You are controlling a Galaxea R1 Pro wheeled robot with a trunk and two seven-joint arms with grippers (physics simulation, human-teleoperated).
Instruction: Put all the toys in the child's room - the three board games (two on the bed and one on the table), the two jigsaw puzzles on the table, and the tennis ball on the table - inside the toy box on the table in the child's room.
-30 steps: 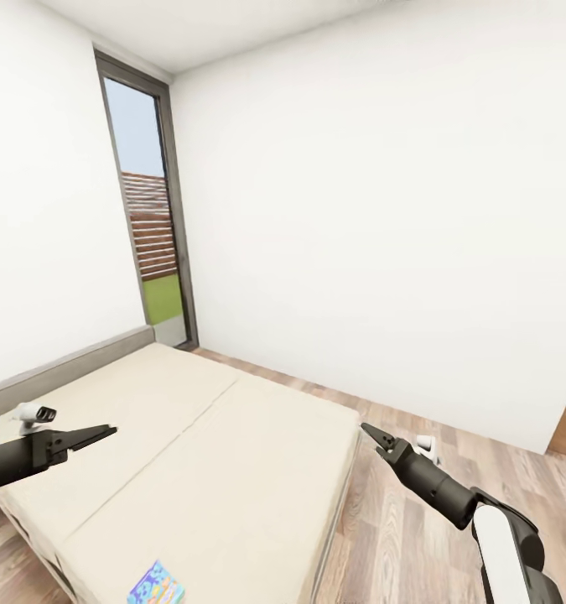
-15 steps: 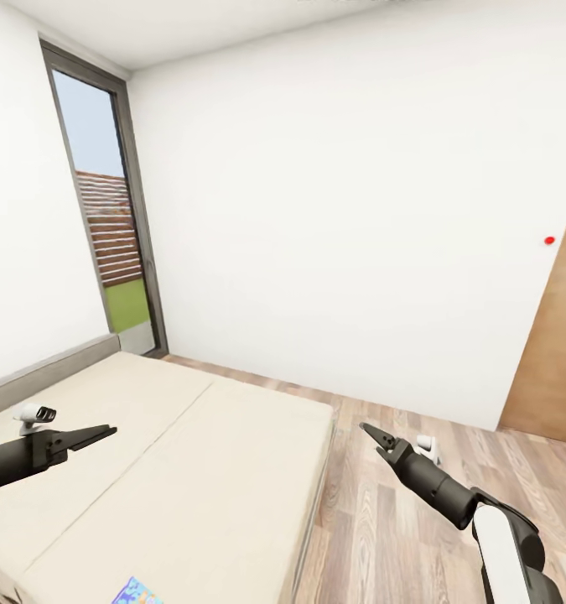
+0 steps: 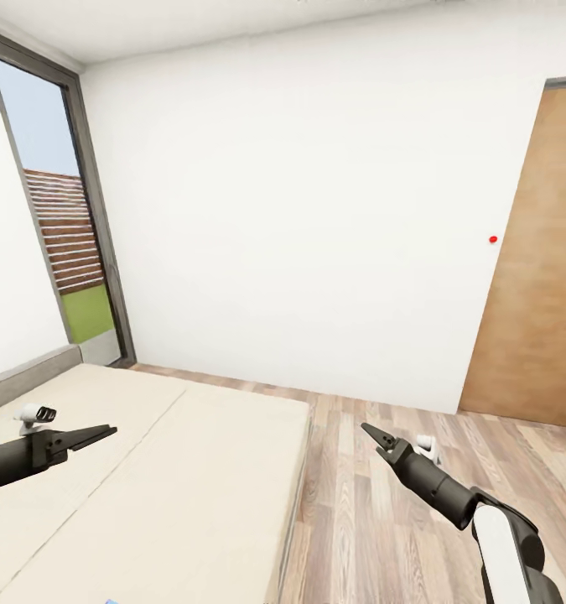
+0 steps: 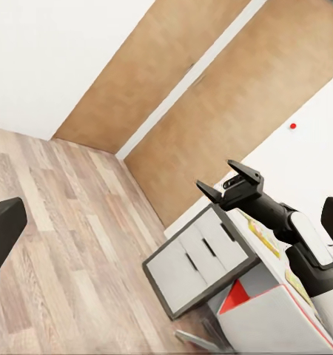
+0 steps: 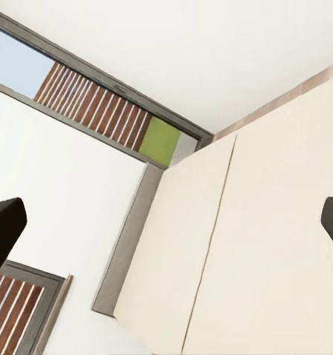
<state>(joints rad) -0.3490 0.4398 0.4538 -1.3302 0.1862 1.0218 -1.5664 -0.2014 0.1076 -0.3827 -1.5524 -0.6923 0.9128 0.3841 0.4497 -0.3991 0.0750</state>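
Observation:
My left gripper [image 3: 106, 432] hangs open over the cream bed [image 3: 190, 470], nothing between its fingers [image 4: 4, 229]. To the right of the bed my right gripper [image 3: 375, 434] is held open and empty above the wooden floor, and it shows again in the left wrist view [image 4: 229, 185] with its jaws apart. A thin blue sliver of a board game [image 3: 109, 601] lies on the bed at the bottom edge of the head view. Beyond the right arm, the left wrist view catches a grey table with drawers [image 4: 200, 266] and a red-and-white box [image 4: 274, 318] beside it.
A tall window [image 3: 56, 226] stands at the left behind the bed's grey headboard [image 3: 27, 382]. A brown wooden door [image 3: 534, 277] closes the right side, with a red dot [image 3: 493, 239] on the white wall beside it. Wooden floor [image 3: 375, 537] runs between bed and door.
The camera has swung to the right: window and bed slid left, the door came into view, and the board game slipped almost off the bottom edge. Both arms hold their pose.

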